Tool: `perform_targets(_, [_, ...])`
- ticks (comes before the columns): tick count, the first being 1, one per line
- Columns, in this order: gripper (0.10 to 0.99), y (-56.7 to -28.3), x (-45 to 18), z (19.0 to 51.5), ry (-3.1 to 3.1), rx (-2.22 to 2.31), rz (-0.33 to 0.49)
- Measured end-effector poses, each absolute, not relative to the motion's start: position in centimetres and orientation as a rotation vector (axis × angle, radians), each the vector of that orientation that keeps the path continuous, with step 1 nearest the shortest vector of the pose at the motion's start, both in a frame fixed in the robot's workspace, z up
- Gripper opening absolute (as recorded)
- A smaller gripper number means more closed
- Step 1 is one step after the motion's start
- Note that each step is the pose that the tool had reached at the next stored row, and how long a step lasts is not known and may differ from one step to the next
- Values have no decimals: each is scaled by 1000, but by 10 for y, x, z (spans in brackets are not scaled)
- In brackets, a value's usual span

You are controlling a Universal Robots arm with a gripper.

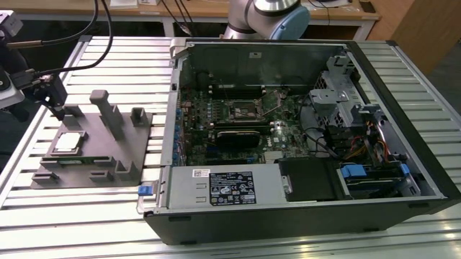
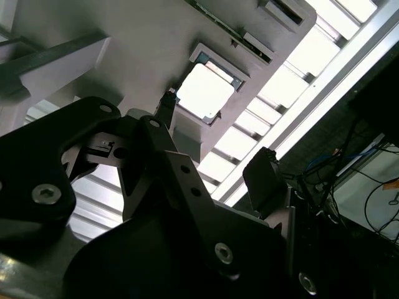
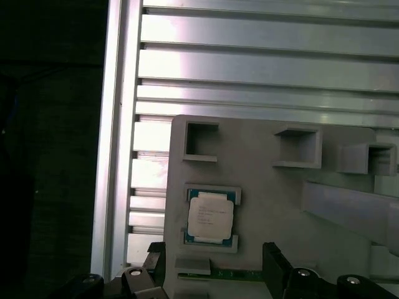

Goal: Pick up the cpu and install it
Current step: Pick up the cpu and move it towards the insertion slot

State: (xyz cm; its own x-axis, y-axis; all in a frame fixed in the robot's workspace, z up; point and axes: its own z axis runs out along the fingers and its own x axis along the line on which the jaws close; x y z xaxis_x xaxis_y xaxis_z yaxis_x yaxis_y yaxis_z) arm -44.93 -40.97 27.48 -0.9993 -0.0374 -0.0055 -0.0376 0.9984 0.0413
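The cpu [image 1: 68, 142], a small square chip with a pale metal top, lies flat in a recess of the grey fixture [image 1: 115, 154] at the exterior view's left. My gripper [image 1: 59, 112] hangs just above the fixture, a little behind the chip. In the first wrist view the cpu [image 3: 211, 218] sits just beyond my gripper [image 3: 214, 265], whose two dark fingers [image 3: 272, 265] stand well apart with nothing between them. The second wrist view shows the chip [image 2: 206, 92] glaring white past one fingertip [image 2: 265, 177].
An open computer case [image 1: 403, 135] lies on the slatted aluminium table [image 1: 94, 216], with its motherboard socket [image 1: 245, 110] near the middle. Upright posts [image 1: 108, 110] rise from the fixture. A thin green memory strip [image 3: 240, 275] lies in the fixture beside the chip.
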Motion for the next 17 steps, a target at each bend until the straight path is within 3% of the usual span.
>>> perform_targets(17, [718, -410, -449, 269, 3136, -59, 65])
